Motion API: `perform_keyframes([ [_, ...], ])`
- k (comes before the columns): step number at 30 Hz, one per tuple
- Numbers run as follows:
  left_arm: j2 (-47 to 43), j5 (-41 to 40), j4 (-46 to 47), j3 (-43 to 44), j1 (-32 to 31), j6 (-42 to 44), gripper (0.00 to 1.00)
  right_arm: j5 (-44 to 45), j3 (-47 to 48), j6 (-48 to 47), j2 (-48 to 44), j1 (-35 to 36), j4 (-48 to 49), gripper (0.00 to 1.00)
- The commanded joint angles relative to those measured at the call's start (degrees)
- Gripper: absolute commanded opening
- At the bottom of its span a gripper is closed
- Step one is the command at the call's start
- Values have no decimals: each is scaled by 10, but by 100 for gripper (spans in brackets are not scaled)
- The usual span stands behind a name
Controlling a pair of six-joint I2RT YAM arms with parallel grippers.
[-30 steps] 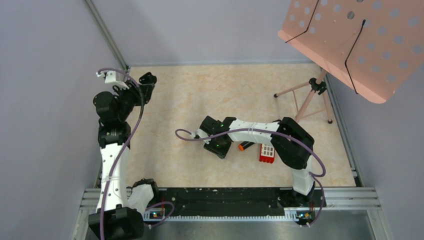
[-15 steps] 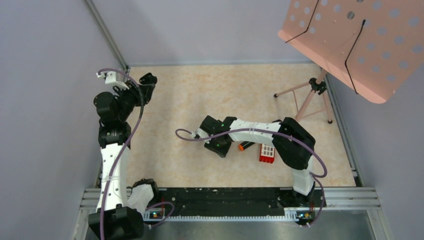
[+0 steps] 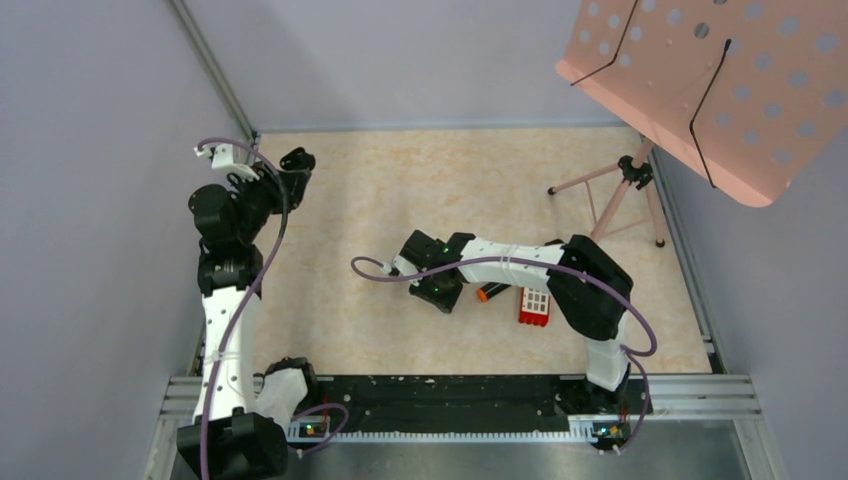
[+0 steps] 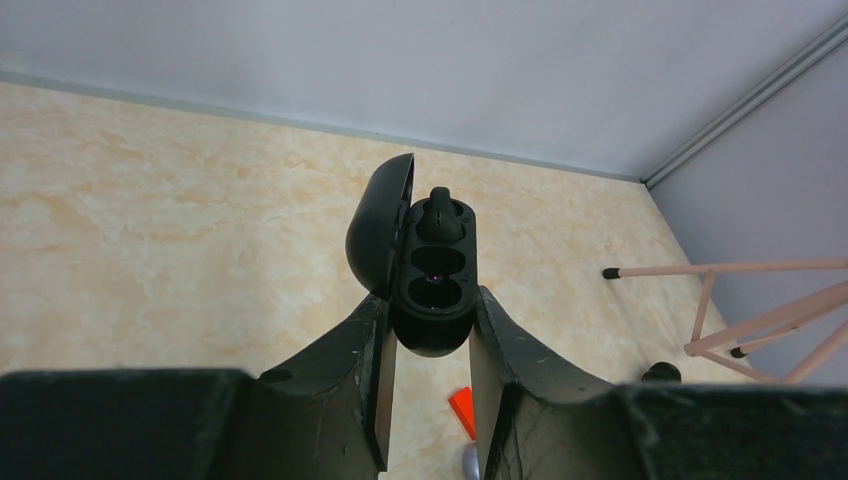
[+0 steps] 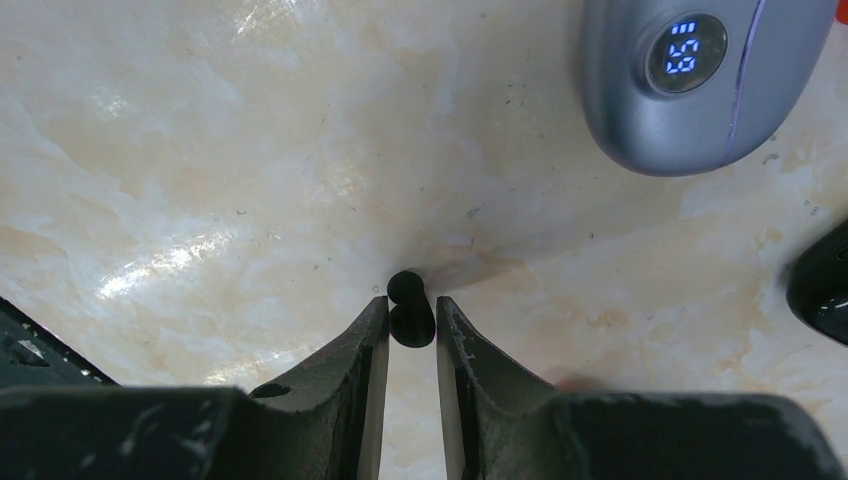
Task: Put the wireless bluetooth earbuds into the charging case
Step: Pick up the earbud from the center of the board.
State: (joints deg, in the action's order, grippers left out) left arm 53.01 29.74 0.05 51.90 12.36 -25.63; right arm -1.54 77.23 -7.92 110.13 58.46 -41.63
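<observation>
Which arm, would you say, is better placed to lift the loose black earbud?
Right. The right gripper has the earbud between its fingertips on the table; the left gripper holds the open charging case.

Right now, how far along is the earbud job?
Done: one earbud is seated in the open charging case, which the left gripper holds. In hand: the right gripper is closing on a second earbud lying on the table. Left: lift it into the case's empty socket.

Bright, even light; soft glare on table [image 5: 170,262].
</observation>
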Motion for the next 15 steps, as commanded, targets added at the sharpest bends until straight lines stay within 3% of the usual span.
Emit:
perform_keyframes([
  [1,-1,7,38,-3,3,-7,0,4,7,-2,-40,8,-5,23],
  [15,3,12,39,-6,3,-13,0,-6,-5,-1,-31,8,-4,18],
])
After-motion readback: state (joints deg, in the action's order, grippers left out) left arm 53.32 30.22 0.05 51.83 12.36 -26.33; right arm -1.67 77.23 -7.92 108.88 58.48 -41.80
